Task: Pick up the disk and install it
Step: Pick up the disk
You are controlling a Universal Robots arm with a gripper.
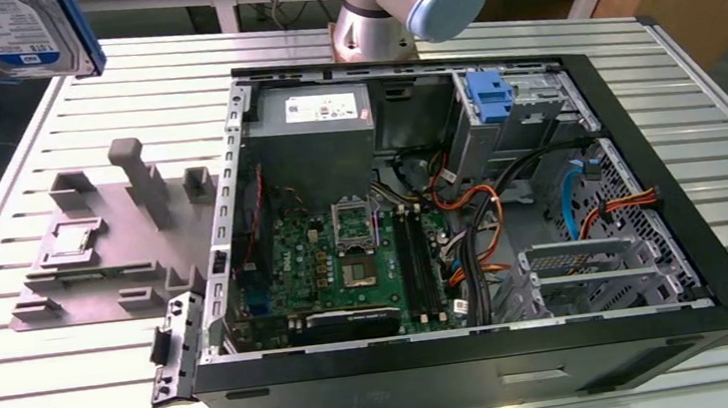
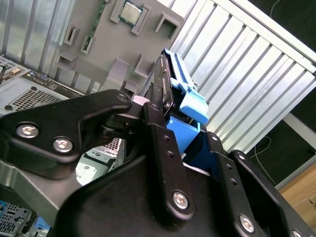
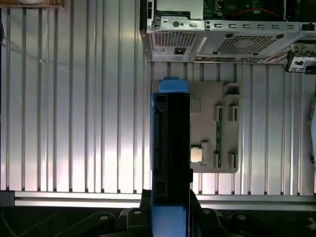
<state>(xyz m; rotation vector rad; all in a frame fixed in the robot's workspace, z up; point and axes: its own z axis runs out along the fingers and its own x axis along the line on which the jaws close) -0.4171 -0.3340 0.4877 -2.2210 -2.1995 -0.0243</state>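
A slatted metal table (image 1: 35, 396) carries an open case (image 1: 487, 367), its dark front wall nearest and a green motherboard (image 1: 342, 256) lying flat inside. Just beside the case, on the exterior view's left, sits a grey fixture (image 1: 102, 259) with a chip (image 1: 74, 239) resting on it. Farther back in the case are a grey box (image 1: 315, 108) with a white sticker and, to its right, an upright blue latch (image 1: 490, 102). Beyond the case's far wall stands the arm (image 1: 399, 0). The disk (image 1: 20, 37) hangs in the air at the exterior view's upper left, label toward the camera, well clear of the table. In the second wrist view the gripper (image 2: 185, 131) is clamped on it, black fingers (image 2: 163, 148) pressing its blue rails from both sides. In the first wrist view the disk (image 3: 170, 143) shows edge-on, high over the fixture (image 3: 217, 128).
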